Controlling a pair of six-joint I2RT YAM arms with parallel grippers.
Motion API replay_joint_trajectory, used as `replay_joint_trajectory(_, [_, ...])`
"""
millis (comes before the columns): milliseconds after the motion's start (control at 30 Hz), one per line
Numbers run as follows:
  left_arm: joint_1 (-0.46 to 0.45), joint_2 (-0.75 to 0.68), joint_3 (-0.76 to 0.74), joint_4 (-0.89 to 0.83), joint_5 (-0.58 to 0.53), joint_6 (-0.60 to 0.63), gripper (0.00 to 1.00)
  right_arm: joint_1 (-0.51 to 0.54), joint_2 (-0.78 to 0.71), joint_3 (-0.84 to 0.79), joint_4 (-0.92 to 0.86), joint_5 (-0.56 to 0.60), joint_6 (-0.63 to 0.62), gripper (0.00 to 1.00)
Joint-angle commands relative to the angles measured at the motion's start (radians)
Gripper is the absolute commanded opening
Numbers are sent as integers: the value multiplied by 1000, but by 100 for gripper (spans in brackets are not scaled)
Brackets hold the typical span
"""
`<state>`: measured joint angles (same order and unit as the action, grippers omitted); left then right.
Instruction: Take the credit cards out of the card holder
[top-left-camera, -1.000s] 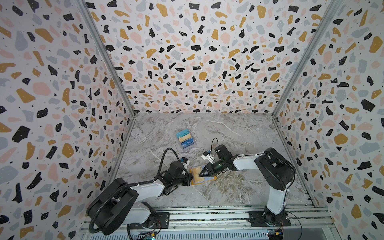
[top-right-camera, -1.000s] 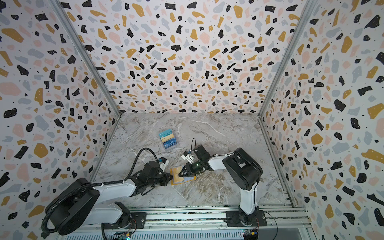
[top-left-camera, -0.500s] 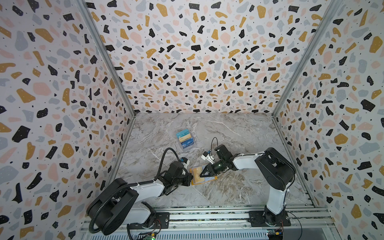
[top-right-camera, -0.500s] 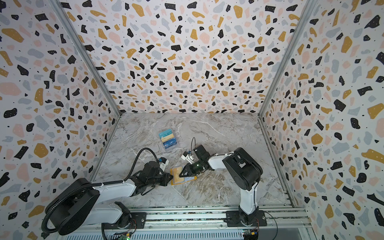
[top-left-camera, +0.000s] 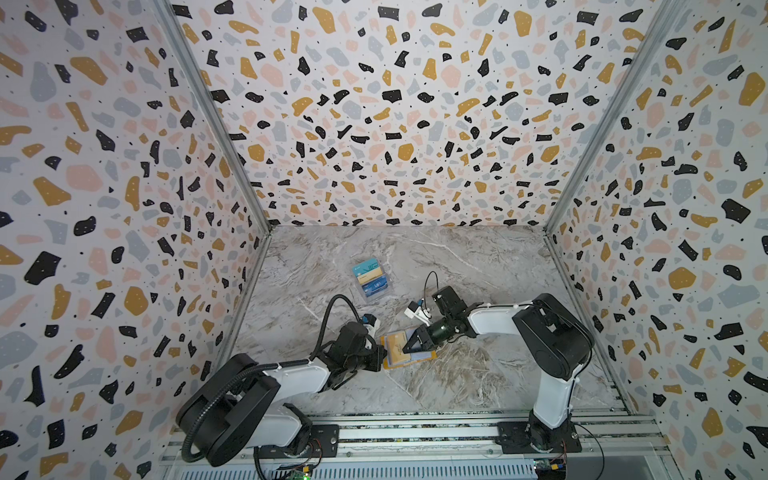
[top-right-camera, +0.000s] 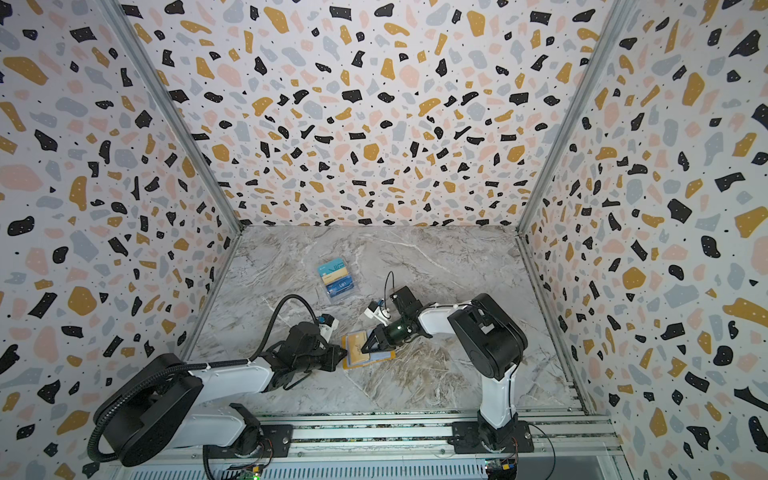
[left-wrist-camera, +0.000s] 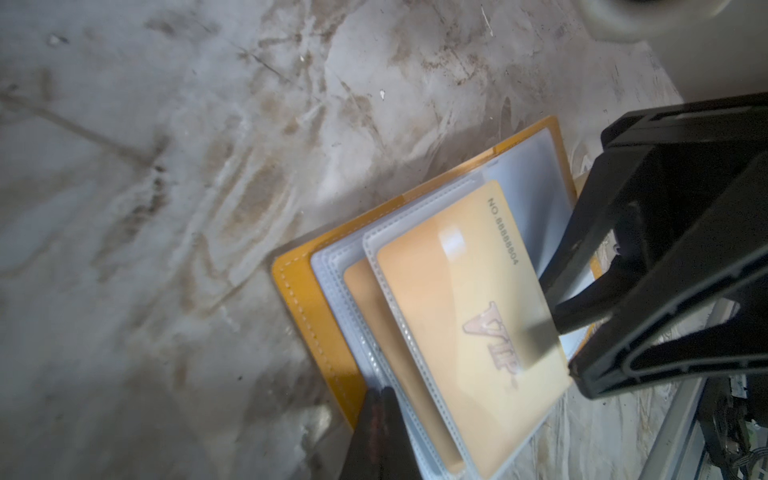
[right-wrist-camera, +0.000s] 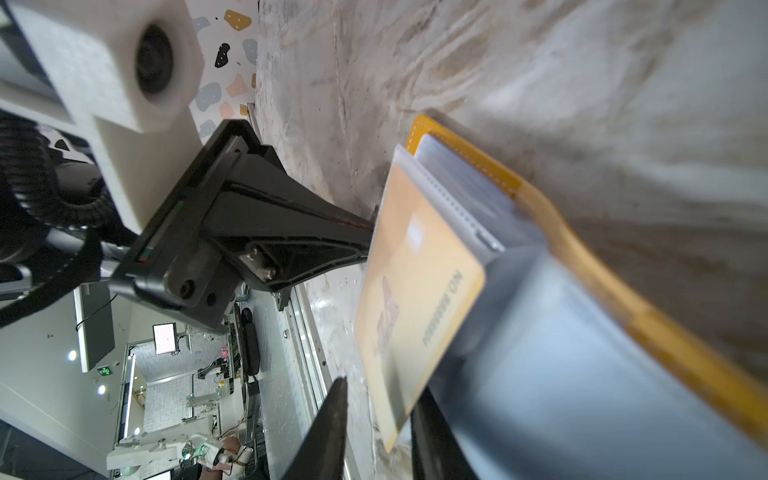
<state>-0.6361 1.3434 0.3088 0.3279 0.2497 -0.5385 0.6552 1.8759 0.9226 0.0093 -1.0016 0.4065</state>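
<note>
The mustard-yellow card holder (top-left-camera: 426, 356) (top-right-camera: 384, 356) lies open on the marble floor, its clear sleeves (left-wrist-camera: 536, 183) fanned up. A gold credit card (left-wrist-camera: 465, 316) (right-wrist-camera: 415, 291) marked VIP sticks out of the top sleeve. A second gold card (left-wrist-camera: 361, 291) sits in the sleeve behind it. My left gripper (left-wrist-camera: 384, 395) (top-left-camera: 380, 353) (right-wrist-camera: 370, 226) is shut, its tip against the holder's edge where cover meets sleeves. My right gripper (right-wrist-camera: 380, 399) (left-wrist-camera: 569, 349) (top-right-camera: 365, 347) is open, jaws either side of the gold card's corner, with a gap still showing on one side.
A clear plastic box (top-left-camera: 371, 278) (top-right-camera: 337, 278) with teal, gold and blue cards stands on the floor behind the holder. Patterned walls close in the left, right and back. A metal rail (top-left-camera: 415, 428) with both arm bases runs along the front.
</note>
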Motion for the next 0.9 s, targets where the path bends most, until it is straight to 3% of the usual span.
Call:
replay_joint_trajectory(0, [-2, 47, -25, -145, -51, 15, 0, -4, -43, 30, -26, -38, -24, 28])
replay_joint_trajectory(867, [-2, 43, -31, -145, -51, 15, 0, 55, 30, 62, 67, -68, 64, 25])
